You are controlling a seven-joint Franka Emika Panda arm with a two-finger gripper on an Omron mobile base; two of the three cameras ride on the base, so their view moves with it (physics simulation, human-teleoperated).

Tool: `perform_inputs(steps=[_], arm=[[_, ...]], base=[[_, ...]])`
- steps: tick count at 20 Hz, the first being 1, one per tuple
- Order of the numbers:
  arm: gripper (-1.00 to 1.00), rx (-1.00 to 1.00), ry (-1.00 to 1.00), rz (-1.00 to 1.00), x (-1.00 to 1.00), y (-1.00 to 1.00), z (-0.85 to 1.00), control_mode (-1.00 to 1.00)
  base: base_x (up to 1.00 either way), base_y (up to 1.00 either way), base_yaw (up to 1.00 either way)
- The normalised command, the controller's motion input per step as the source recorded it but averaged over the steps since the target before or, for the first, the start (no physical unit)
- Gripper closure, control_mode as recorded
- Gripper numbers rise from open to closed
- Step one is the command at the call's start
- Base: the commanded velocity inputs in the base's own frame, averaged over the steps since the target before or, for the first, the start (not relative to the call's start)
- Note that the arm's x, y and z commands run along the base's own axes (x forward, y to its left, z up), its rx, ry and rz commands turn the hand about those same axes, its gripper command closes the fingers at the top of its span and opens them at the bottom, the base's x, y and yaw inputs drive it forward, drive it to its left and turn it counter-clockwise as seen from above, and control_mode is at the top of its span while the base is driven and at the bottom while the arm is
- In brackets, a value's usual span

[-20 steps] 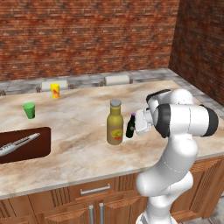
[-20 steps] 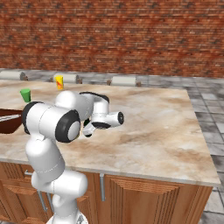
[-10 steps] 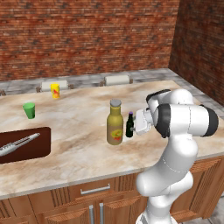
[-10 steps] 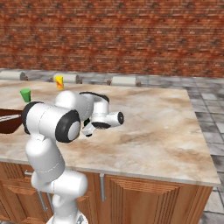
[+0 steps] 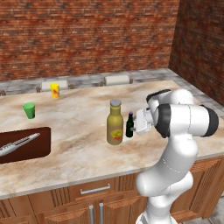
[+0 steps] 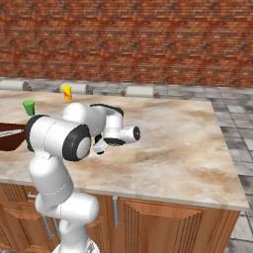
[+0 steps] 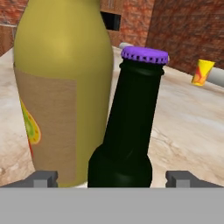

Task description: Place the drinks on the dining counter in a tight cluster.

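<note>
Dining counter [image 5: 78, 144]: dark bottle [image 7: 127, 127] between hand [image 7: 111, 178] fingertips, beside olive bottle [image 7: 61, 87].

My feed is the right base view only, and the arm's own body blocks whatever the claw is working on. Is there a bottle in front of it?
Observer: Yes. The left base view shows a small dark bottle with a purple cap standing upright on the dining counter.
Operator: Anything next to it?
Observer: The tall olive-yellow bottle, close beside it on the side away from the arm. I cannot tell if they touch.
Operator: Is the claw clamped on the dark one?
Observer: No. In the hand view the claw is open. Its fingertips flank the bottle with a gap on each side.
</note>
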Motion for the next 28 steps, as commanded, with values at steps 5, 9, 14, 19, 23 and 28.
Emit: perform_inputs(steps=[5,9,14,19,23,28], arm=[[-1.0,0.0,0.01,0.0,0.0,-0.23,0.49,-1.0],[-1.0,0.0,0.06,0.0,-0.01,-0.18,0.75,-1.0],[-1.0,0.0,0.13,0.0,-0.17,-0.12,0.62,-1.0],[-1.0,0.0,0.14,-0.02,-0.28,-0.15,0.25,-1.0],[-1.0,-0.07,0.08,-0.14,-0.19,-0.05,0.0,-1.0],[-1.0,-0.23,0.17,-0.21,-0.14,0.04,0.32,-1.0]], base=[[0.0,0.0,0.0],[0.0,0.0,0.0],[0.0,0.0,0.0],[0.0,0.0,0.0],[0.0,0.0,0.0],[0.0,0.0,0.0]])
